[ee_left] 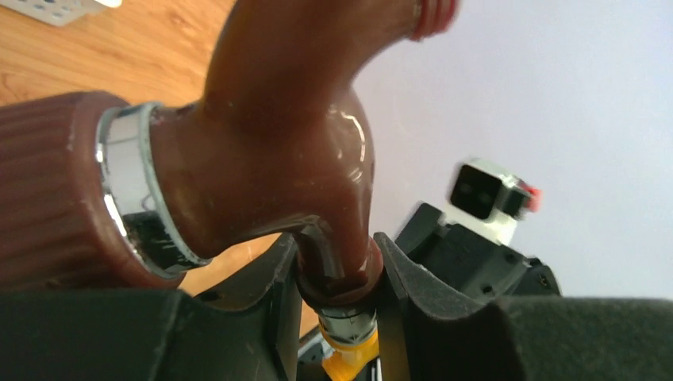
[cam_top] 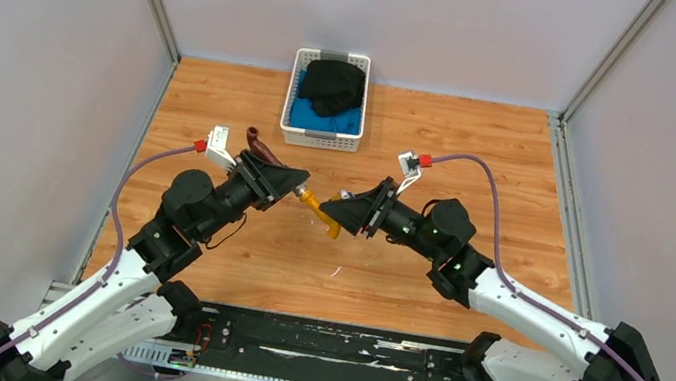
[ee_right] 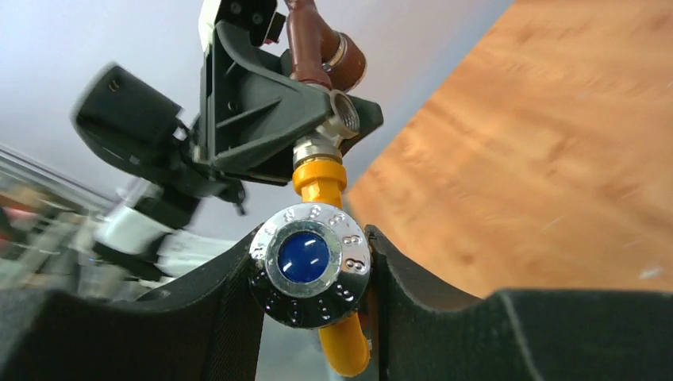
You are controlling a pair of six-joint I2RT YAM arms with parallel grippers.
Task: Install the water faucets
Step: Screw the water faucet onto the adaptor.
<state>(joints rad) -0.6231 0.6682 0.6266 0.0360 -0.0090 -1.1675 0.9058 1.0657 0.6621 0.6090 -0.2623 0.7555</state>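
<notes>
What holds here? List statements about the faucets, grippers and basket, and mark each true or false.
1. The left gripper is shut on the reddish-brown faucet. True.
2. The yellow faucet lies on the table. False: the right gripper holds it by its knob, raised off the table.
3. That knob has a blue centre. True.
4. The white basket is empty. False: a black cloth and a blue cloth lie in it.
5. The two faucets are far apart. False: they meet end to end between the grippers.
</notes>
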